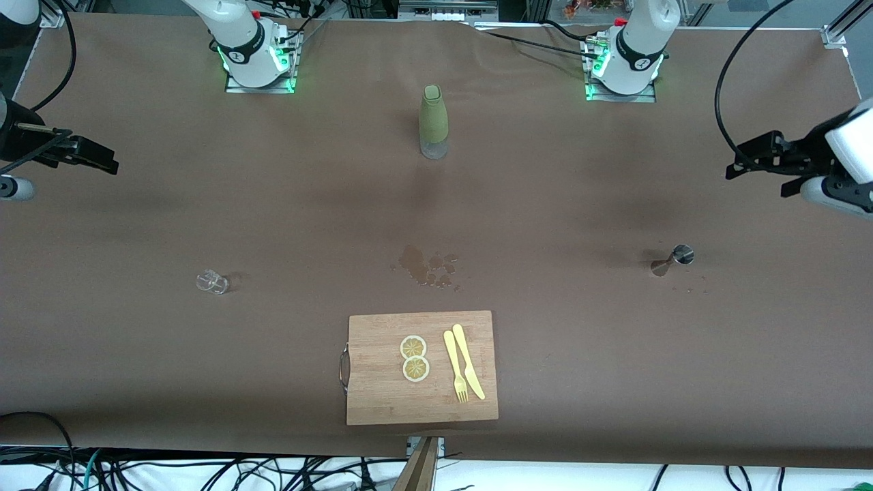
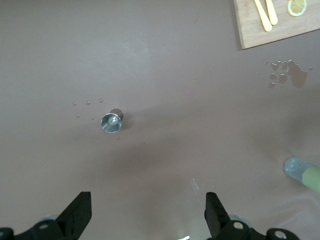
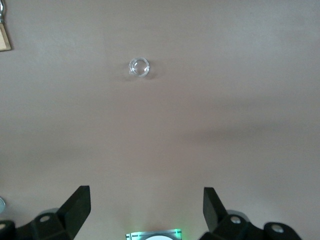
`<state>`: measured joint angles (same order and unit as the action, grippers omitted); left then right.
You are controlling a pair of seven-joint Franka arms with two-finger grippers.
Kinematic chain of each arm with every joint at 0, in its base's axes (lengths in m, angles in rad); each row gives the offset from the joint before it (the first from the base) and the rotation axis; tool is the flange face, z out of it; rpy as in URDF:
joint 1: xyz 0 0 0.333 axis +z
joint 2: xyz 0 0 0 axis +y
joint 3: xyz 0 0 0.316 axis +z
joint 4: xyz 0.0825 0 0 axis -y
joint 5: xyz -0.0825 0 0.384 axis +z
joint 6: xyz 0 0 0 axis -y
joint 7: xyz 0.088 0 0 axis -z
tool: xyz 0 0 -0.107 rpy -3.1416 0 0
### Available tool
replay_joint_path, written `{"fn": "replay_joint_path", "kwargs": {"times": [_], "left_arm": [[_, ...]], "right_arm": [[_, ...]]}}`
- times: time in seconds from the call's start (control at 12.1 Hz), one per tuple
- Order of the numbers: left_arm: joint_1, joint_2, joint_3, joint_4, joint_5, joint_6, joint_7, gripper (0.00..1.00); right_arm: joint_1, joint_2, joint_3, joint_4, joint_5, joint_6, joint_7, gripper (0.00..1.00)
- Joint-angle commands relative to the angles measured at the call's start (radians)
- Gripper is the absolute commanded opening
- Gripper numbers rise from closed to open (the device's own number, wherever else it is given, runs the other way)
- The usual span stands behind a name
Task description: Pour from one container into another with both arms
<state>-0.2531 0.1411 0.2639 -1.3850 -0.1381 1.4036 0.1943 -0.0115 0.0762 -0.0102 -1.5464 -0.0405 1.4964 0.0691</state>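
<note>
The metal jigger (image 1: pixel 675 259) stands on the table (image 1: pixel 614 382) toward the left arm's end, small drops around it. The clear glass (image 1: pixel 212 281) stands toward the right arm's end, well apart from it. A wet spill (image 1: pixel 428 266) lies near the middle, just by the board (image 1: pixel 382 395). The bottle (image 1: pixel 434 121) stands near the edge where the bases are.

The left gripper (image 2: pixel 145 215) hangs over the left arm's end with fingers spread, holding nothing; the right gripper (image 3: pixel 146 207) does likewise at its own end. This fits both arms before grasping, or pouring finished with some spilled.
</note>
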Motion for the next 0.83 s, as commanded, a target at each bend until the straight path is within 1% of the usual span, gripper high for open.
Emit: {"fn": "replay_joint_path", "kwargs": {"times": [0.0,0.08,0.25,0.33,0.5,0.74], "left_arm": [[0.211,-0.072,-0.278,-0.022,0.106,-0.015,-0.087,1.0],[0.231,-0.074,-0.299,-0.022,0.107,-0.031,-0.088,1.0],[0.229,-0.101,-0.298,-0.022,0.11,-0.076,-0.127,1.0],[0.215,-0.104,-0.287,-0.022,0.115,-0.096,-0.16,1.0],[0.149,-0.106,-0.223,-0.028,0.14,-0.098,-0.164,1.0],[0.143,-0.106,-0.219,-0.062,0.14,-0.072,-0.167,1.0]], "right_arm": [[-0.008,-0.012,0.001,-0.007,0.028,0.038,0.008,1.0],[-0.01,-0.01,-0.001,-0.008,0.028,0.038,0.009,1.0],[-0.005,0.003,0.001,-0.006,0.028,0.041,0.003,1.0],[-0.005,0.004,0.001,-0.006,0.028,0.039,0.001,1.0],[-0.008,0.007,0.001,-0.004,0.03,0.041,0.0,1.0],[-0.008,0.008,0.001,-0.006,0.03,0.059,0.0,1.0]]}}
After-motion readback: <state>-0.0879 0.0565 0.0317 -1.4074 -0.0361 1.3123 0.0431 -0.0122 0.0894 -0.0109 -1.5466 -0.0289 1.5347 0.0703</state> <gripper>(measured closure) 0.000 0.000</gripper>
